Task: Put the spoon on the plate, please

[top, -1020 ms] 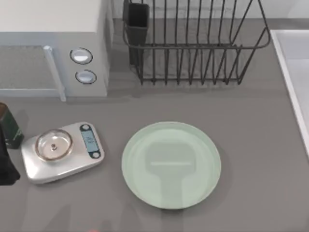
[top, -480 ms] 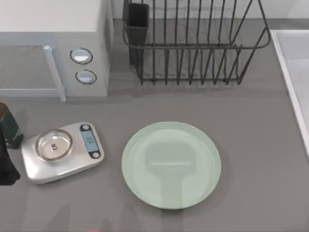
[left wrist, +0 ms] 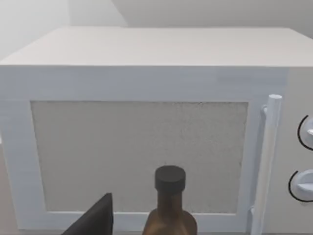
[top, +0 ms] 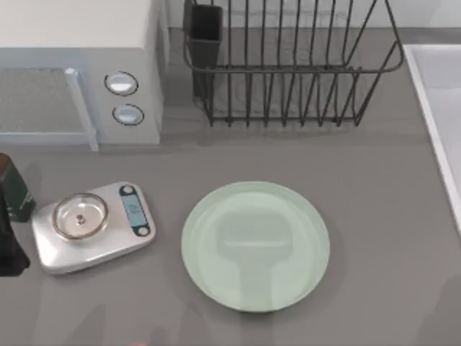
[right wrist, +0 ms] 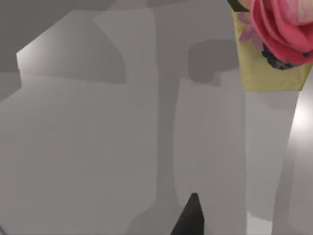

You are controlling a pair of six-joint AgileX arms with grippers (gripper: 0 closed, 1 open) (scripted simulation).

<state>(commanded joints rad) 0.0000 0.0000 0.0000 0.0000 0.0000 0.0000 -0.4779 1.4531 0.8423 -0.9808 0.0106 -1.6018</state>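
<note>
Unmoved since the earlier frames: every object on the grey table (top: 389, 216), and also the dark left arm (top: 9, 249) at the left edge. Left gripper (left wrist: 98, 220) parked there near a brown bottle with black cap (left wrist: 169, 205), facing the microwave; impossible to tell if spread or pressed together. Right gripper (right wrist: 190, 218) seen as one dark tip over grey surface, near a yellow pot with pink flower (right wrist: 274, 44); state also impossible to tell.

Nearest, at the front edge, a faint red speck (top: 137, 344), too small to identify. Then the large round pale mint-green plate (top: 256, 246), bare, in the table's middle. Left of it, well apart, a silver kitchen scale with small glass pan (top: 94, 225). Farther back a white microwave (top: 79, 72) on the left and a black wire dish rack (top: 288, 65) beside it.
</note>
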